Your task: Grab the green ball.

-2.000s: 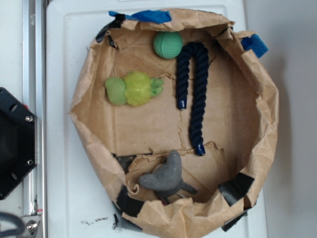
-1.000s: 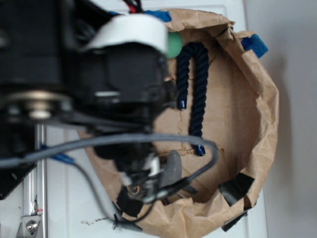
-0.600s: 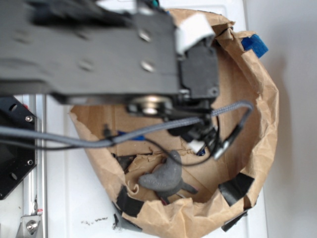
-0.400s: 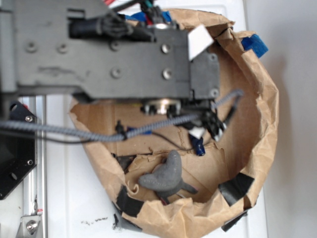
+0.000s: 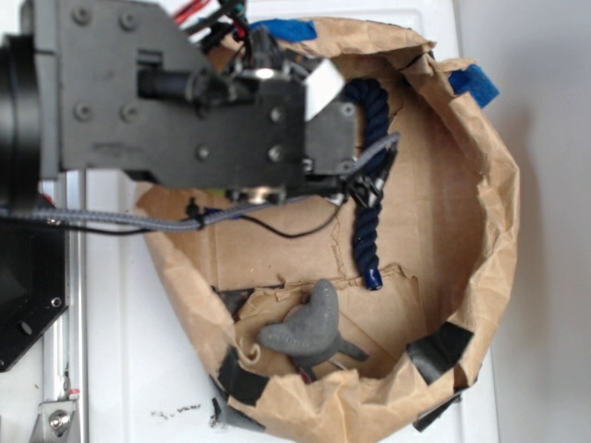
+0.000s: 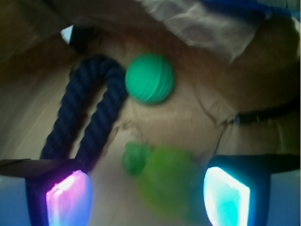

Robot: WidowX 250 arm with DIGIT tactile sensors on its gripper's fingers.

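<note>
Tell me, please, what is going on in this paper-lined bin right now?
A robot arm reaches over the brown paper bin, covering its upper left part in the exterior view. The wrist view shows the green ball lying free on the paper, right beside the bend of the dark blue rope. The gripper is open and holds nothing, and the ball lies ahead of its fingers; a blurred green plush toy lies between them. A grey toy lies untouched near the bin's lower edge.

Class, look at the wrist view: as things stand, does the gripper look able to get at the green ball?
Probably yes. The gripper is open and the green ball lies uncovered ahead of it. The dark blue rope sits against the ball's side, and the plush toy lies between the fingers, so both could get caught.
</note>
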